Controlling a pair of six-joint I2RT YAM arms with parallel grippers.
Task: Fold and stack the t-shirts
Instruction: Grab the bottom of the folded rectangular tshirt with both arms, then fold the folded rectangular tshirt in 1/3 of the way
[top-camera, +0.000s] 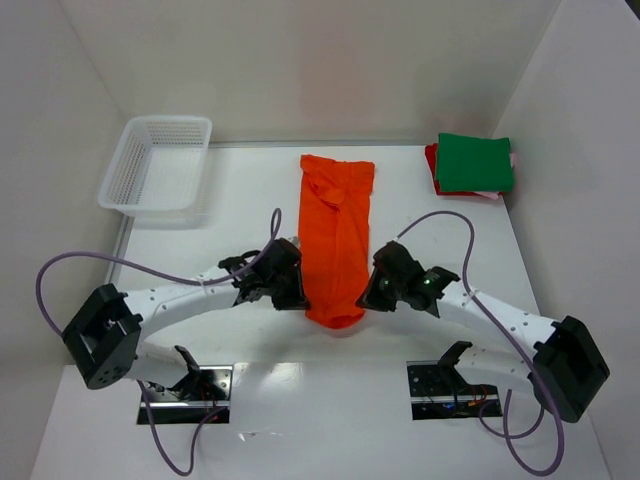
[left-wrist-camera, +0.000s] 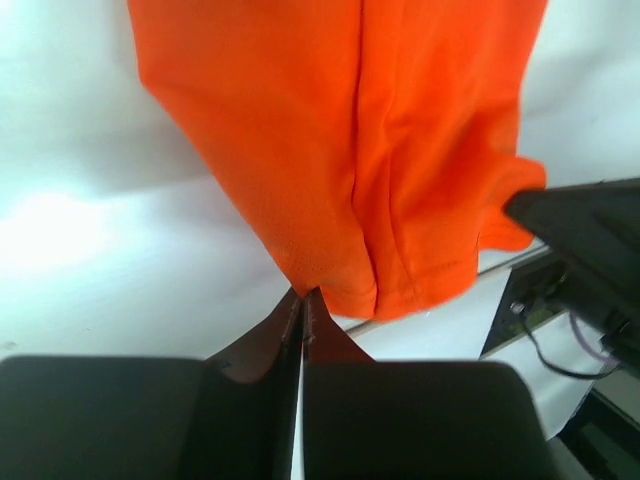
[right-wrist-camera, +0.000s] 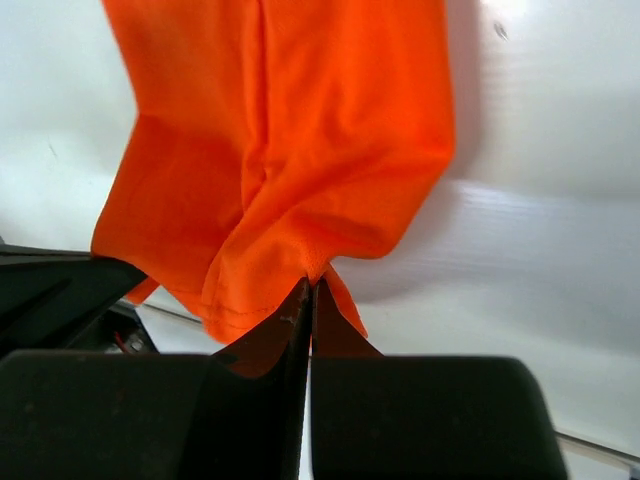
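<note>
The bright orange t-shirt (top-camera: 336, 230) lies as a long narrow strip down the middle of the table, its near end lifted. My left gripper (top-camera: 300, 297) is shut on the near left edge of the orange shirt (left-wrist-camera: 340, 150). My right gripper (top-camera: 366, 297) is shut on its near right edge, seen in the right wrist view (right-wrist-camera: 290, 150). Both jaws are closed with cloth pinched at the tips. A stack of folded shirts sits at the far right: green (top-camera: 475, 162) on top, red (top-camera: 432, 160) and pale pink (top-camera: 490, 196) edges under it.
A white mesh basket (top-camera: 157, 165) stands at the far left. White walls enclose the table on the left, back and right. Purple cables loop off both arms. The arm bases are bolted at the near edge.
</note>
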